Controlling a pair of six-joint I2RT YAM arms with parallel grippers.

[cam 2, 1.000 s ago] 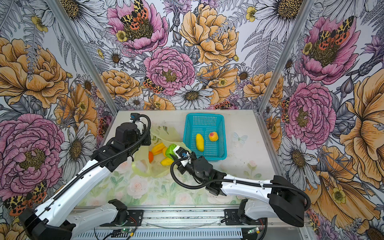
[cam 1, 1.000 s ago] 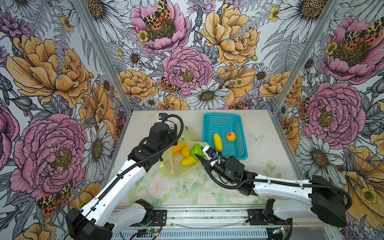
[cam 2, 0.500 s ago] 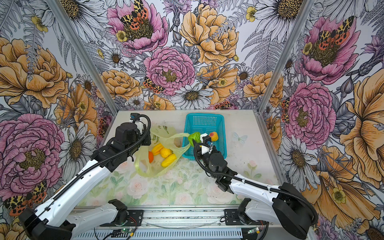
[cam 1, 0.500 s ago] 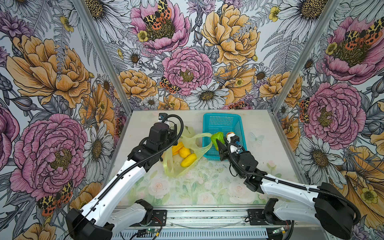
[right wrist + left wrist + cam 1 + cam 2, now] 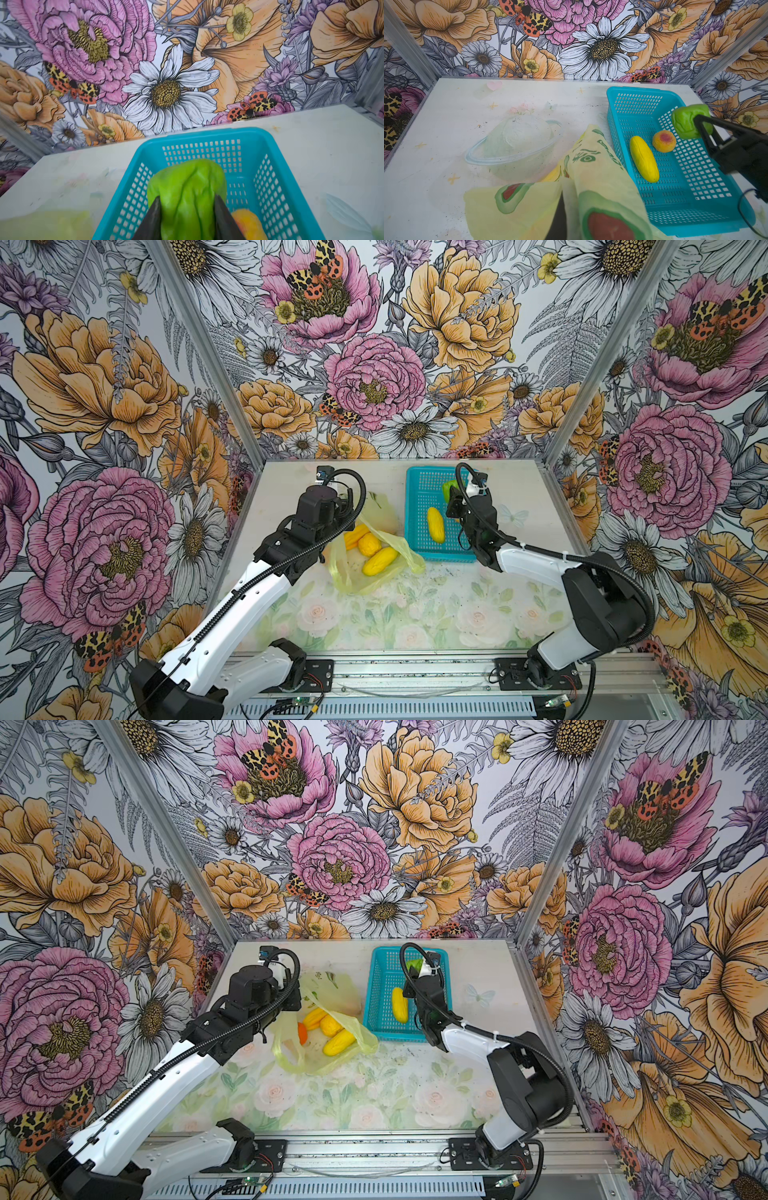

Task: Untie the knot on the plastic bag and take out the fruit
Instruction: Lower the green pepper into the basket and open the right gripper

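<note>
— So, both top views first: where do things lie?
— The plastic bag [image 5: 353, 576] sprawls open near the middle of the table [image 5: 415, 614], with three yellowish fruits [image 5: 380, 561] in its mouth. In a top view an orange fruit [image 5: 302, 1033] shows beside them. I can make out no knot. The basket [image 5: 422, 497] stands at the bag's two o'clock, a long yellow fruit [image 5: 435, 524] inside.
— And the tools?
— The right tool [image 5: 453, 494] hovers over the basket's twelve o'clock end, pinching the green fruit [image 5: 448, 488]. Its partner is hidden beneath its own wrist at the bag's ten o'clock edge.
— Left wrist view?
— There the left tool [image 5: 560, 214] is pressed together on a fold of bag film, holding it up off the table. A peach fruit [image 5: 664, 141] sits just beside the long yellow one.
— Right wrist view?
— Both dark fingers [image 5: 154, 216] dent the green fruit's sides, above the basket floor.
— So how will the rest handle?
— Soft and light, I judge; they squash rather than slip. Take the long ones across the middle, the narrow way. The film is thin, limp and slick, so it needs holding at the rim, or the mouth will likely collapse over the fruit.
</note>
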